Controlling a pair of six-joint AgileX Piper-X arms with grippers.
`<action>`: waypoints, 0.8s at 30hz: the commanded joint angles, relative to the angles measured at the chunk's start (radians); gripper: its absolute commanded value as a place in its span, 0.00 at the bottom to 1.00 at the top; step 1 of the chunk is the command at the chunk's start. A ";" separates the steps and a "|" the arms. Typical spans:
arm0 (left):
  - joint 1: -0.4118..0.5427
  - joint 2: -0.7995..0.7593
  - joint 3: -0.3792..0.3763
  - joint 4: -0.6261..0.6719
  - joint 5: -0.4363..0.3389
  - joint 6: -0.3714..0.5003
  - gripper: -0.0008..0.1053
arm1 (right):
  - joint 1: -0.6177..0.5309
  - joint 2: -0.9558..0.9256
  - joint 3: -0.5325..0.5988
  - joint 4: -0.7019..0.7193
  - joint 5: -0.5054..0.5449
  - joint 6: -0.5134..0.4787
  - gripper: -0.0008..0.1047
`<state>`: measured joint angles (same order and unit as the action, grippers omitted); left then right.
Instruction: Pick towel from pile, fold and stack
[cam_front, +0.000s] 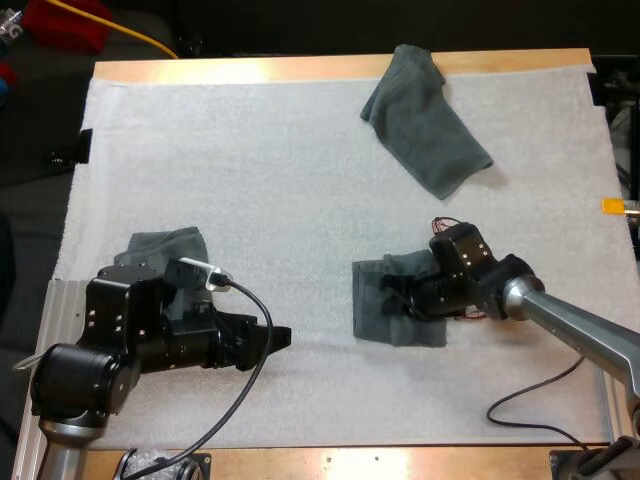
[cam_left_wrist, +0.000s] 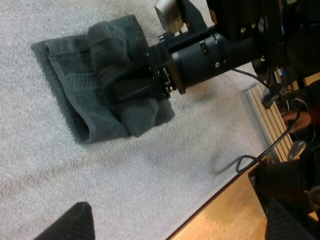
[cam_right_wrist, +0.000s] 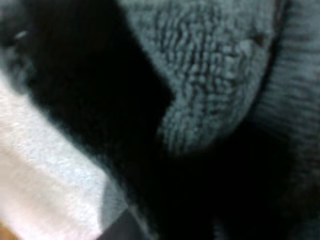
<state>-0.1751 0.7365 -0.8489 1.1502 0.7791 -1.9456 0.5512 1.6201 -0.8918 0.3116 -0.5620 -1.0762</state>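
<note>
One far towel (cam_front: 425, 125), long axis diagonal; middle towel (cam_front: 372, 302) clenched by right tool (cam_front: 392, 294); left tool (cam_front: 280, 340) released.

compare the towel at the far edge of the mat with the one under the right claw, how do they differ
The far towel lies loose and slanted, one corner over the wooden table edge; the centre towel is folded compactly on the white mat. The far towel lies untouched, while the right claw is shut on a bunched fold of the centre towel. Both are dark grey-green.
</note>
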 joint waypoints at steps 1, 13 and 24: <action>-0.001 -0.005 -0.006 0.001 0.012 0.007 0.64 | 0.002 0.004 -0.006 -0.021 -0.040 0.003 0.39; -0.001 -0.005 -0.006 0.001 0.012 0.007 0.64 | 0.002 0.004 -0.049 -0.101 -0.212 0.003 0.59; -0.001 -0.005 -0.006 -0.001 0.012 0.007 0.64 | 0.085 0.008 -0.046 -0.038 -0.149 0.018 0.59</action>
<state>-0.1751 0.7365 -0.8489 1.1502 0.7791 -1.9456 0.6343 1.6227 -0.9368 0.2620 -0.7088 -1.0586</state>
